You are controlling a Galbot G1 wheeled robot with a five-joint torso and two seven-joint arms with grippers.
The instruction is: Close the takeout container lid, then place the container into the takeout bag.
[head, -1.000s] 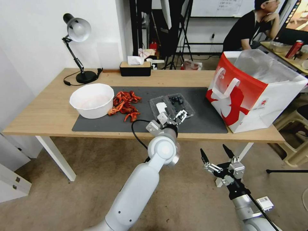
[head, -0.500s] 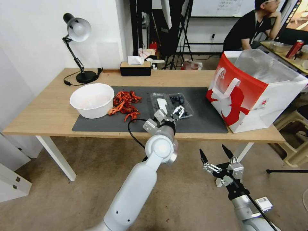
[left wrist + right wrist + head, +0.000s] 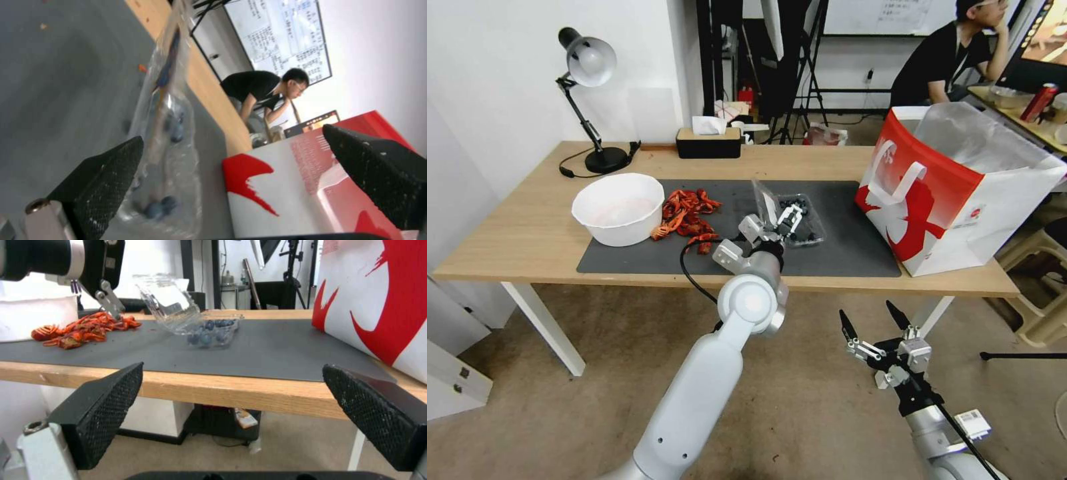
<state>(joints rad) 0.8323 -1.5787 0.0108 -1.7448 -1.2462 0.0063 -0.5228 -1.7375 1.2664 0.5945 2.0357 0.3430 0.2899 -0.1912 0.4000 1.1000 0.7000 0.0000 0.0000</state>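
Head view, mid-frame: left gripper (image 3: 779, 220), fingers apart, has tipped the clear sticker-bearing plastic lid (image 3: 766, 198) upright since a second ago, so closing's roughly halfway; right gripper (image 3: 875, 321) hangs open low.

The lid (image 3: 166, 300) stands tilted half-open beside the berry box (image 3: 212, 331) on the counter (image 3: 249, 391); right pincer (image 3: 231, 413) spread wide.

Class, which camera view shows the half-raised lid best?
The right wrist view: the lid shows side-on, tilted away from the berries. The head view has it small behind the left gripper; the left wrist view blurs it.
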